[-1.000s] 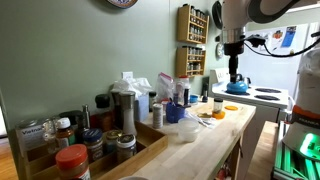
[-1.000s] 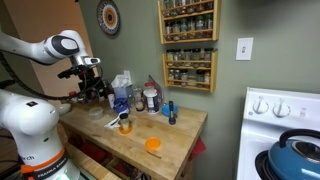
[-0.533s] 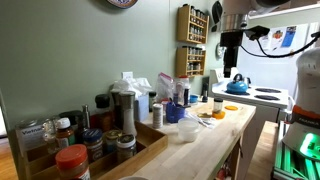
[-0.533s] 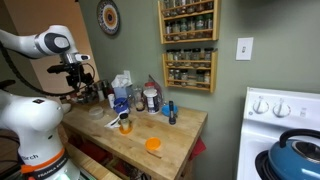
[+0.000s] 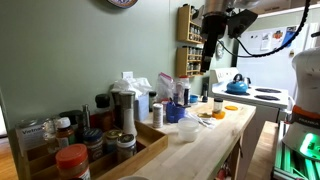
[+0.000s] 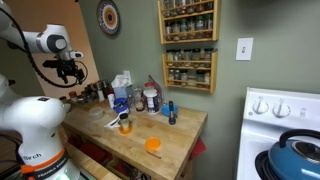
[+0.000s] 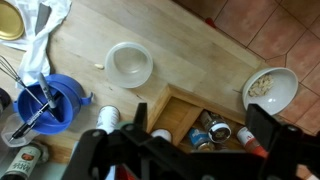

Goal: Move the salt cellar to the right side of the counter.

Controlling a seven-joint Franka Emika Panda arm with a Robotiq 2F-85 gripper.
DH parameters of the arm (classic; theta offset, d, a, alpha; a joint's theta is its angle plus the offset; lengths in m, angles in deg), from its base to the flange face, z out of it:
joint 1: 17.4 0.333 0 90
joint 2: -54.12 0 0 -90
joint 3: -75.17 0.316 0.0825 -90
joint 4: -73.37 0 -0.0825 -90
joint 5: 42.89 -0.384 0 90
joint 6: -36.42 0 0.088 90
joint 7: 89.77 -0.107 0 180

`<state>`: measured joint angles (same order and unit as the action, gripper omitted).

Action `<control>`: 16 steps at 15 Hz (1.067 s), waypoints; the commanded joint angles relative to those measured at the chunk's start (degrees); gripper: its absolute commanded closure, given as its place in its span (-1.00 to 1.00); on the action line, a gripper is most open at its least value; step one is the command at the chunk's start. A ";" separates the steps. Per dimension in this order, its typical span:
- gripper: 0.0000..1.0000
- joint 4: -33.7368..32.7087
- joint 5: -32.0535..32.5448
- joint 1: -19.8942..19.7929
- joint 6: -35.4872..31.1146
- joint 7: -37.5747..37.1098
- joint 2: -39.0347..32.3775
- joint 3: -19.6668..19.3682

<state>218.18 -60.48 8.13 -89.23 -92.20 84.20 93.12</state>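
Gripper [image 7: 178,140] and arm fill the lower edge of the wrist view, and we see its two dark jaws spread wide with nothing held between them. It hangs high above the counter [image 7: 200,50], over the near corner of a wooden tray [image 7: 175,108] packed with jars. Out from there we find a white bowl [image 7: 130,63] on bare wood and, to one side, a blue bowl [image 7: 55,105] with utensils standing in it. A pale round cap [image 7: 108,118] shows just beside the blue bowl, and we cannot tell from above whether it belongs to the salt cellar. At the counter's edge a pale dish [image 7: 270,86] lies beside reddish tiles. In both exterior views the gripper [image 5: 206,66] [image 6: 70,72] is raised well clear of everything on the counter [image 5: 205,150] [image 6: 175,135]. In an exterior view we see the salt cellar [image 5: 124,108] standing upright near the wall, just behind the tray [image 5: 150,140] and well apart from the gripper, its whitish top above the jars around it. A red-lidded jar [image 5: 72,160] sits in the foreground. Further out we see a spice rack [image 5: 192,25] [image 6: 188,45] on the green wall and a blue kettle [image 5: 237,86] [image 6: 300,155] on the white stove.
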 commanded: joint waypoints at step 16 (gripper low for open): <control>-1.00 -19.11 33.56 -13.28 -13.30 -29.62 -25.72 17.93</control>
<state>198.93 -27.05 -8.29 -102.54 -121.81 58.41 114.17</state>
